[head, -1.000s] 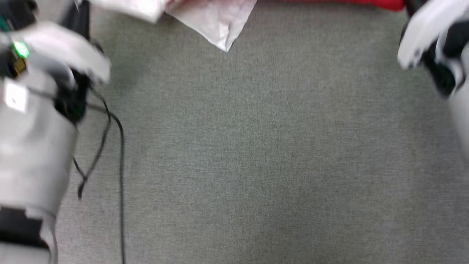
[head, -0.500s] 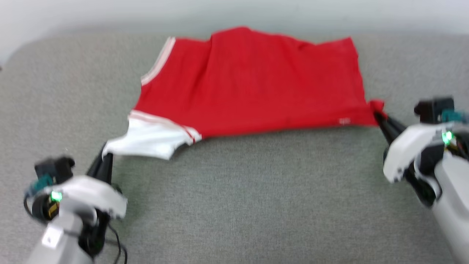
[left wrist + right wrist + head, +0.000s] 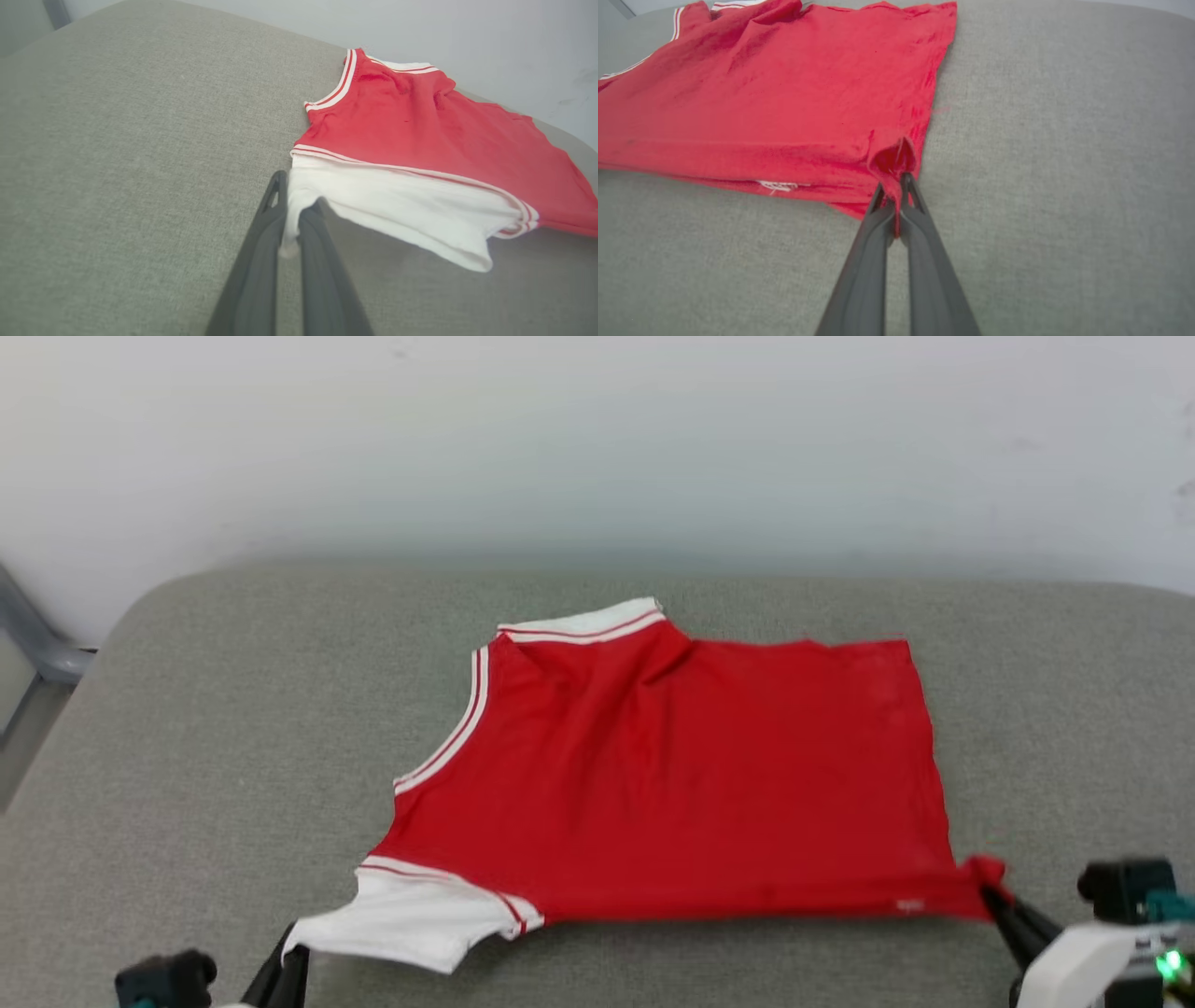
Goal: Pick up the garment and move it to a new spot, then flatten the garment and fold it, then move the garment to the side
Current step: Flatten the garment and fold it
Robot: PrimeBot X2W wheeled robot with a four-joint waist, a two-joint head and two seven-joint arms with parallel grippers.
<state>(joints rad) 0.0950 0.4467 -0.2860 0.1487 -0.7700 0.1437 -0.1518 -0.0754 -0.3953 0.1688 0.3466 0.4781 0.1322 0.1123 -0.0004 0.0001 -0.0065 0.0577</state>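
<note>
The garment [image 3: 691, 775] is a red jersey with white striped trim, spread back-side up on the grey padded surface [image 3: 187, 756]. My left gripper [image 3: 291, 957] is at the lower left, shut on the tip of the white sleeve [image 3: 397, 205]. In the left wrist view the left gripper [image 3: 296, 196] pinches a fold of that sleeve, which is lifted slightly. My right gripper [image 3: 991, 894] is at the lower right, shut on the red hem corner. The right wrist view shows the right gripper [image 3: 893, 184] clamping bunched red cloth of the garment [image 3: 784, 93]. A small white mark like lettering shows near the right gripper.
A pale wall [image 3: 597, 448] rises behind the surface's far edge. A grey metal bar [image 3: 37, 644] stands past the left corner. Bare grey surface lies to the left, right and in front of the jersey.
The head camera has swung upward, so the whole picture shifted from bare surface to the jersey and the wall. Both grippers keep their hold on the sleeve and the hem corner.
</note>
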